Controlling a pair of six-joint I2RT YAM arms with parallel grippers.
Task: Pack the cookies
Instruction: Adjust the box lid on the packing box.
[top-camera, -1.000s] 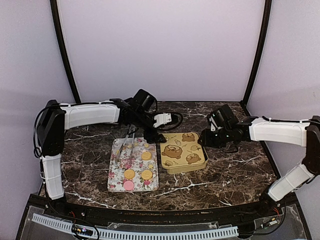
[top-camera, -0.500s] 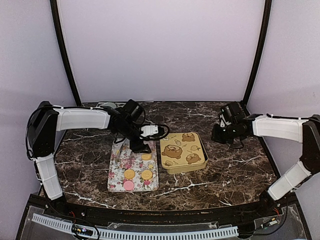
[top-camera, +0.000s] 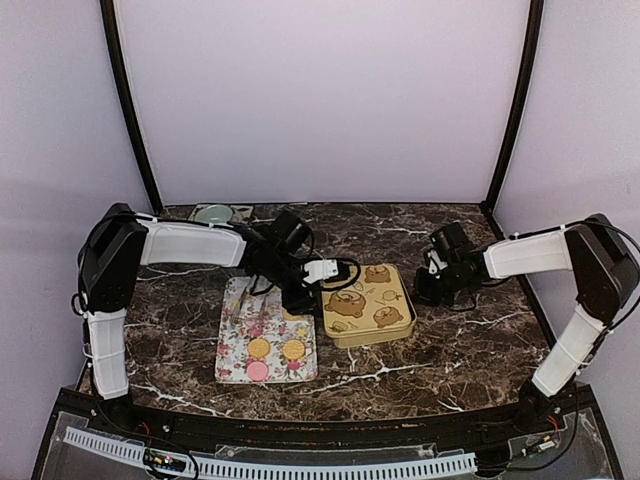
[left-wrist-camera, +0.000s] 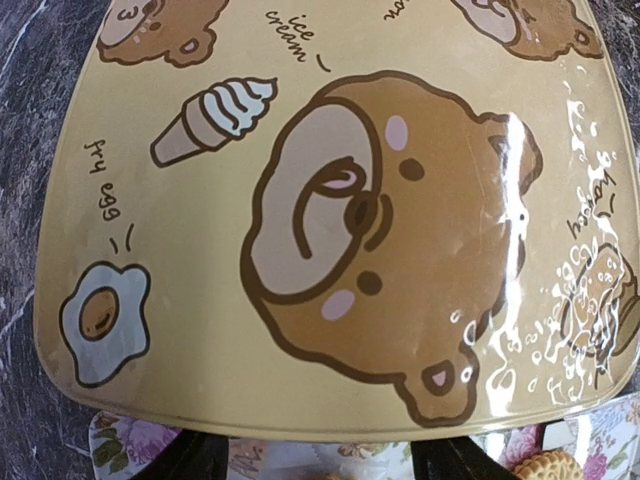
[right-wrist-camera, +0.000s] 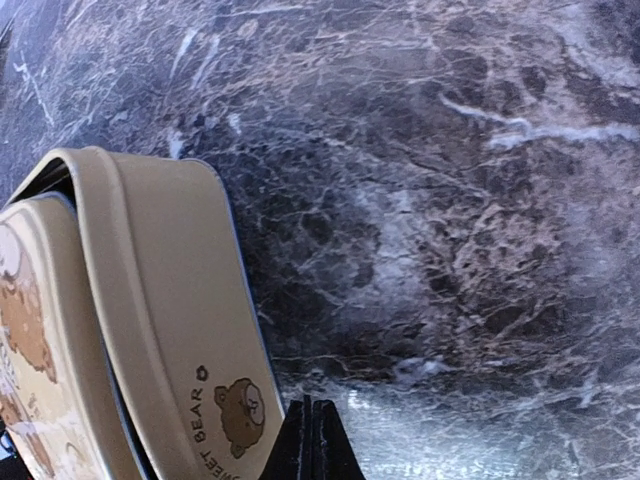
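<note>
Left gripper (top-camera: 300, 298) is hanging at the seam between the floral tray (top-camera: 232, 352) and the bear tin (top-camera: 367, 305), pointing toward the tin. Its wrist view is showing the tin's lid (left-wrist-camera: 330, 230) filling the frame and only the two dark finger bases at the bottom edge, spread apart with nothing between them, so I am reading it as released and empty.

Right gripper (top-camera: 428, 283) is sitting low at the tin's right side. Its wrist view is showing the fingertips (right-wrist-camera: 308, 440) pressed together into one point just off the tin's wall (right-wrist-camera: 165, 320): clenched on nothing.

Cookies: three yellow ones (top-camera: 293, 349) and a pink one (top-camera: 257, 370) are lying on the tray. One more biscuit edge (left-wrist-camera: 545, 466) is showing beside the left fingers. Lid appears slightly raised above the tin body at the right corner, not seated flush.

Judgement: both arms are working around the lid with cookies outside the tin. Next move calls for a grip under the lid's rim, with the tin body braced against sliding on the marble table (top-camera: 450, 350).
</note>
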